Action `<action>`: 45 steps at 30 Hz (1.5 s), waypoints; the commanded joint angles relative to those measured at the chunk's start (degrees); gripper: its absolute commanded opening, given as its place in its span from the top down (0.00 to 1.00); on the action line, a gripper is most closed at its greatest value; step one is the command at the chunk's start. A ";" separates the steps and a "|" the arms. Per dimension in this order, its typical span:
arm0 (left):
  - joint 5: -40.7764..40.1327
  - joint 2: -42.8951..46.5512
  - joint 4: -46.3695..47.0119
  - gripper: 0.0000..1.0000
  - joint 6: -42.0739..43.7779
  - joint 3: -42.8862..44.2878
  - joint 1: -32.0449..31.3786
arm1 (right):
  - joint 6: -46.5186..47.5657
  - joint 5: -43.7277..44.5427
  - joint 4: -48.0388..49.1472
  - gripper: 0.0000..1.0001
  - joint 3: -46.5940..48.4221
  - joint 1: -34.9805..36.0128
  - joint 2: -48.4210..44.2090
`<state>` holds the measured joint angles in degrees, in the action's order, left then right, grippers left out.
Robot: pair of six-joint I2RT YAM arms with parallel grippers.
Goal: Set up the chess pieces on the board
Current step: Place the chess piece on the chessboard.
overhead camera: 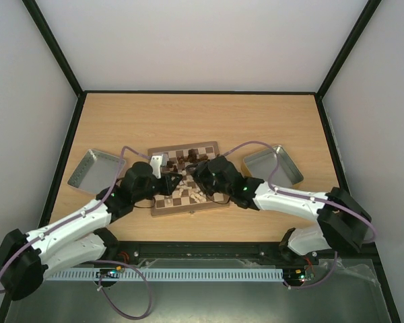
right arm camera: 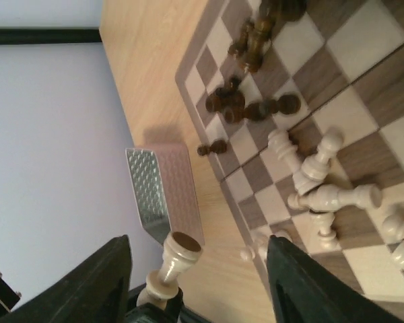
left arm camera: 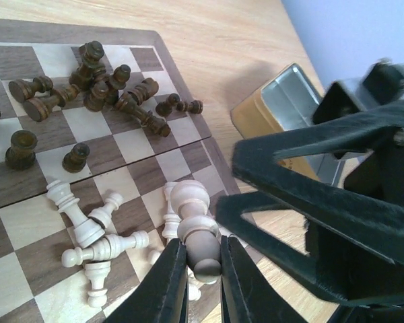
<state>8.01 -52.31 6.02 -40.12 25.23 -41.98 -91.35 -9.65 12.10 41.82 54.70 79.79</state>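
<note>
Left wrist view: my left gripper (left arm camera: 203, 254) is pinched tight on a cream piece (left arm camera: 192, 208) at the board (left arm camera: 148, 145) edge. Next to it my right gripper (right arm camera: 200, 256) gapes wide, holding nothing.

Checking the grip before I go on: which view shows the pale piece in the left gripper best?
Left wrist: the pale piece sits close up, clamped in the left gripper. Right wrist shows it small, low in frame, inside the open right gripper. Top view: lost among the arms.
</note>
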 commanded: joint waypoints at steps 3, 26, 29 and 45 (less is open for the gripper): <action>4.05 -6.02 -23.85 0.89 4.48 12.02 -0.11 | 10.03 17.35 -12.87 0.37 1.09 -0.21 -9.17; 2.45 -33.19 -56.93 0.91 10.11 34.01 -4.60 | 19.38 31.87 -17.79 0.32 -9.04 -0.20 -23.09; 0.65 -36.09 -58.07 0.90 10.05 35.57 -5.74 | 19.12 32.35 -17.42 0.32 -9.99 -0.20 -23.98; -0.46 -37.43 -57.04 0.64 9.24 37.07 -6.00 | 18.89 32.86 -17.35 0.32 -11.23 -0.23 -25.03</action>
<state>7.05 -89.91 -49.76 -30.85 60.38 -47.72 -72.40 20.49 -5.37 31.27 54.70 55.35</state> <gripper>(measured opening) 0.317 0.684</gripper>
